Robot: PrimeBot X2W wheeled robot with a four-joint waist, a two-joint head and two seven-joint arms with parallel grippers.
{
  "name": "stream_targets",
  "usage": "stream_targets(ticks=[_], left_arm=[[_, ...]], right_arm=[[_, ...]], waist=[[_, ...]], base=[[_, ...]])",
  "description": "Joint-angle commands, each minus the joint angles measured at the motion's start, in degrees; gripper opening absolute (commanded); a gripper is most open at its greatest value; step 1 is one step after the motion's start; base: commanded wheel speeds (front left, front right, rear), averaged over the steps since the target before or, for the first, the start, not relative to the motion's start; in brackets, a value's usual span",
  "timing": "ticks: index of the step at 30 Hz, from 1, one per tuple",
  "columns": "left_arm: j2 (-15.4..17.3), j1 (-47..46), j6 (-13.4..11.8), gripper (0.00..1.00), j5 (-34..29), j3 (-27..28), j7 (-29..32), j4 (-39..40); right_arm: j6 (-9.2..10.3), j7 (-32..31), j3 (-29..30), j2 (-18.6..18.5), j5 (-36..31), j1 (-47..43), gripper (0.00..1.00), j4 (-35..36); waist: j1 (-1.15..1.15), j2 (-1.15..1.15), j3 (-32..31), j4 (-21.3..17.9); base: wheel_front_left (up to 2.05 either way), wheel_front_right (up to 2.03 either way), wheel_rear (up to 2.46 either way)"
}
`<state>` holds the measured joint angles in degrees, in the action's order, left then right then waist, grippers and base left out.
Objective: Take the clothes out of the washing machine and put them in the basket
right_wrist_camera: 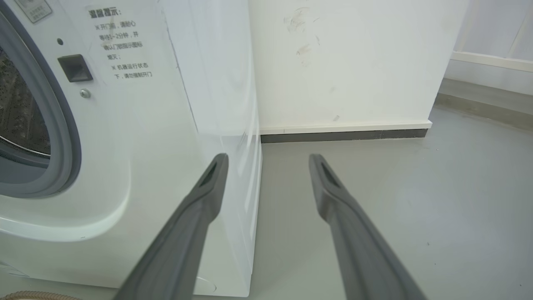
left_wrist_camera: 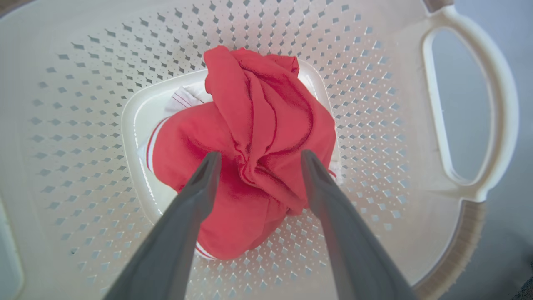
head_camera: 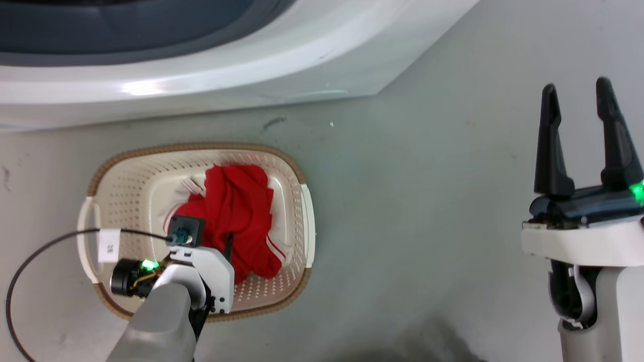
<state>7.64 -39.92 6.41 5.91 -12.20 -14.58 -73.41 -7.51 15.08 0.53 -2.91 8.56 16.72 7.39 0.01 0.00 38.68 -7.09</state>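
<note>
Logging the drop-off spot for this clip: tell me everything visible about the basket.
The basket is a shallow cream plastic tub with perforated walls, a brown woven-look rim and white side handles. It sits upright on the grey floor before the washing machine, holding bunched red clothes; the left gripper hangs open over it.

Inside the basket (head_camera: 201, 147), hidden under the red clothes (head_camera: 236, 211): most of a white striped piece (left_wrist_camera: 185, 98). Beyond the basket, cut off at the top edge: the washing machine (head_camera: 201, 75).
</note>
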Motion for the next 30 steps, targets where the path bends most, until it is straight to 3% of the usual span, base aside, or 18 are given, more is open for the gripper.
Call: stream_targets(ticks=[1,7,30], left_arm=[[-0.2,1.6,0.1,1.0,1.4,1.2,-0.5,0.7],[-0.3,7.7,0.3,1.0,3.1,3.2,-0.7,10.0],[-3.9,30.2,-4.8,1.0,-0.3,12.6,-0.6,50.9]], right_arm=[[0.04,0.1,-0.1,0.1,-0.1,-1.2,1.0,-0.4],[0.04,0.1,-0.5,0.1,-1.0,-4.7,1.0,-1.9],[0.04,0.1,-1.4,0.1,-2.2,-15.5,1.0,-5.0]], waist=[[-0.01,0.0,-4.1,1.0],[-0.01,0.0,-11.1,2.3],[-0.01,0.0,-28.4,5.9]], base=[[0.0,0.0,0.0],[0.0,0.0,0.0],[0.0,0.0,0.0]])
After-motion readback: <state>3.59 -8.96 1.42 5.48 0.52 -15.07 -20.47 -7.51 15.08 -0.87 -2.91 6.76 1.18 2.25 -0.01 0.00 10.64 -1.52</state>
